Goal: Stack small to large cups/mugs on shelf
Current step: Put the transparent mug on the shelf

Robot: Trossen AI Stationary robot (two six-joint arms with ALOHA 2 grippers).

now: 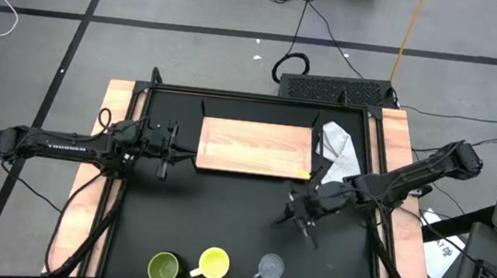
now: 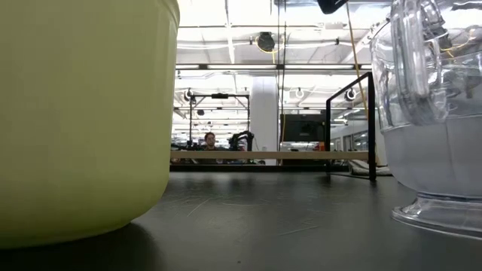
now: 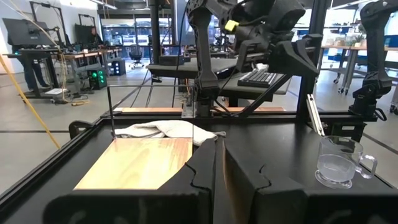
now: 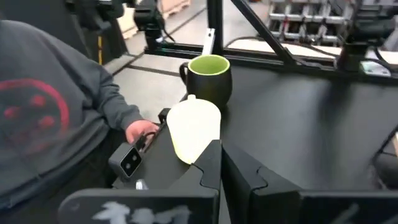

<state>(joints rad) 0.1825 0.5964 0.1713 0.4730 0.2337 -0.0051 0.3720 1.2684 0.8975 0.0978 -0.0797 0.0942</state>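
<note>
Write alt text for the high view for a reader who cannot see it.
Overhead, three vessels line the black table's near edge: a dark green mug, a yellow mug and a clear glass cup. A bare wooden board lies at the far side beside a white cloth. The left gripper and right gripper hold nothing.

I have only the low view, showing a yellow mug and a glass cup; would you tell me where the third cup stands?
Observer: The green mug stands beside the yellow mug, on the side away from the glass cup.
Operator: Thank you. Is anything on the board?
Observer: The wooden board holds no cup; a white cloth lies at its right end.
Operator: Where are the arms?
Observer: The left tool is by the board's left end; the right tool hangs between board and cups.
</note>
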